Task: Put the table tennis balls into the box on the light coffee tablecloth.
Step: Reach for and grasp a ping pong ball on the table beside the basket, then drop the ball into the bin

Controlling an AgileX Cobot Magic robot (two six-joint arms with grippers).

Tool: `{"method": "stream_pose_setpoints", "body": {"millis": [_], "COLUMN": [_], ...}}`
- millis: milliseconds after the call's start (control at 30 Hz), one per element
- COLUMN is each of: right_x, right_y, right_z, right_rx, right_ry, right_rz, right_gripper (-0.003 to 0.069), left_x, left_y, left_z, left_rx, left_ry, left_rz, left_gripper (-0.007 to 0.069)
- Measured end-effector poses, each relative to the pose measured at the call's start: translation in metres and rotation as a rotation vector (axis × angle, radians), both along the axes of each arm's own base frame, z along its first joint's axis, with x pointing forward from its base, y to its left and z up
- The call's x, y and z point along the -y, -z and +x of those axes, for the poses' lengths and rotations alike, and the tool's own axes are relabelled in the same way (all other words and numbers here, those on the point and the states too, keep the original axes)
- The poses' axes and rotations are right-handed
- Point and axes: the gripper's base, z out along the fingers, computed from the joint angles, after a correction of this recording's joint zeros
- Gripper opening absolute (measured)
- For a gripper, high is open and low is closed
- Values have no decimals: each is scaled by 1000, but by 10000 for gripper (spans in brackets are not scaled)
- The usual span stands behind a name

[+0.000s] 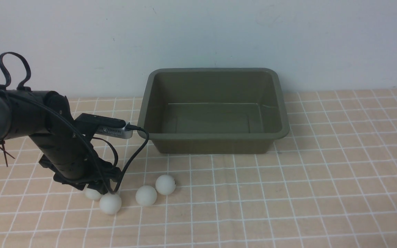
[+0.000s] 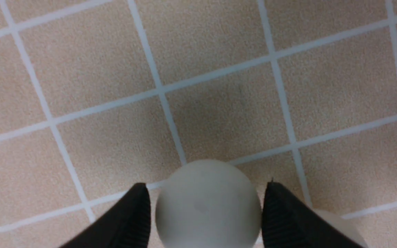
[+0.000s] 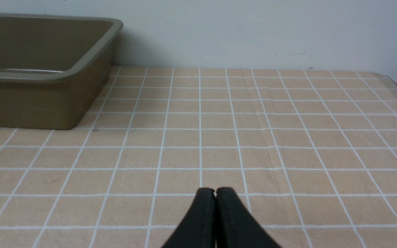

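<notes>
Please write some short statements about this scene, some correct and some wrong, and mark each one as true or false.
1. The box holds no ball. True.
2. The right gripper stands wide open. False: its fingers are pressed together.
3. A ball sits between the fingers of the left gripper. True.
4. The table tennis balls lie to the right of the box. False: all four lie on the tablecloth in front of the box's left part, nearer the robot.
5. The left gripper is raised above the box. False: it is down at the balls, low over the tablecloth.
</notes>
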Motion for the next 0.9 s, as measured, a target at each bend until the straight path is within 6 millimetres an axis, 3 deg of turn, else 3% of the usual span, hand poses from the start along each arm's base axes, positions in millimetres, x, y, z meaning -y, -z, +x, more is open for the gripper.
{"method": "stream_pose_setpoints", "body": {"millis": [333,500,667,833,900], "right_x": [0,0,0,0,0], "right_y": [0,0,0,0,0], "right_z": [0,0,0,0,0], "right_rx": [0,0,0,0,0], "right_ry": [0,0,0,0,0], "right_rz": [0,0,0,0,0], "right_gripper": [-16,-16,-16,-16,-16], "left_x": [0,1,5,15,22], "left_y": [7,-6,-44,-119,-135], "left_z": [1,11,32,62,68], "left_rx": [-16,3,20,162,216], "left_ry": [0,8,20,18,35], "left_rz": [2,3,-6,-97,-139], "left_gripper": [326,326,326,326,326]}}
